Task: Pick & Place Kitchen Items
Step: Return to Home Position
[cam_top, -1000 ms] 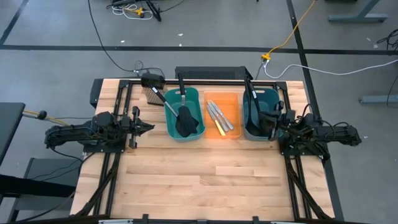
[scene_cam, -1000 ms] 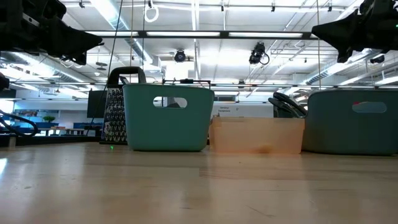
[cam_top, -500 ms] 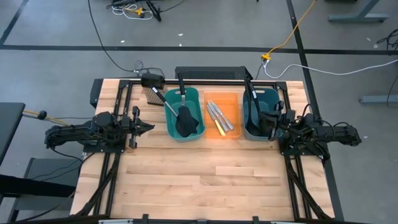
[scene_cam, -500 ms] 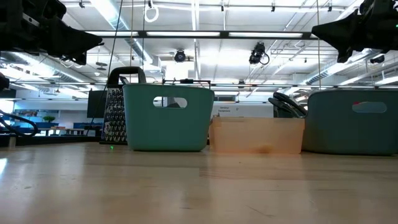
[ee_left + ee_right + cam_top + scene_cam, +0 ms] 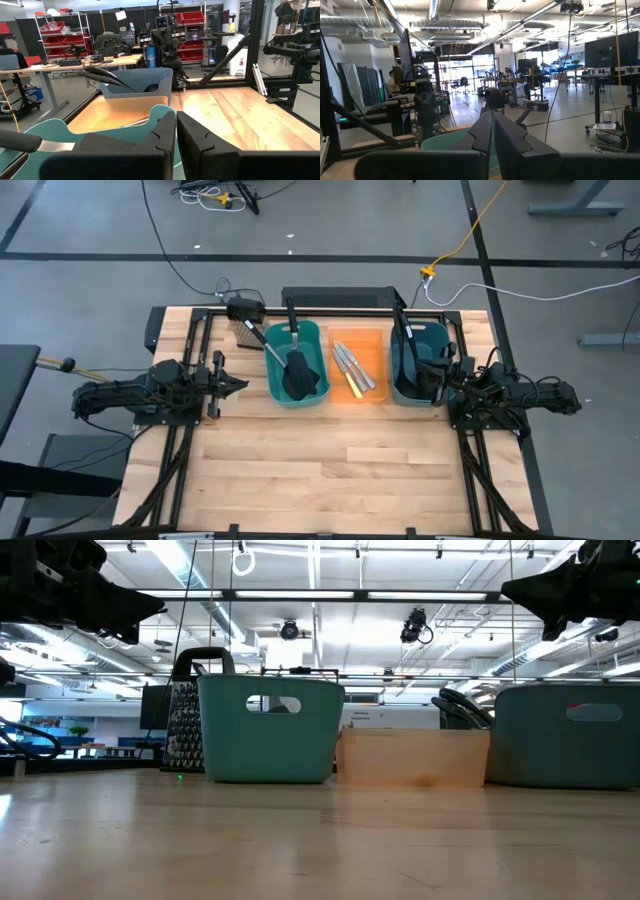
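Observation:
Two black slotted spatulas (image 5: 297,370) lie in the left teal bin (image 5: 295,362), one handle sticking out over its far rim, the other over its left rim. Two silver knives and a yellow-handled knife (image 5: 352,370) lie in the orange bin (image 5: 357,366). Two black ladles (image 5: 413,355) sit in the right dark teal bin (image 5: 418,362). My left gripper (image 5: 243,385) is shut and empty, raised left of the left teal bin. My right gripper (image 5: 432,380) is shut and empty, raised at the right bin's right side.
A metal grater (image 5: 243,334) stands left of the left teal bin near the far edge. A black bar (image 5: 335,298) lies along the far edge. The near half of the wooden table (image 5: 330,470) lies open in front of the bins.

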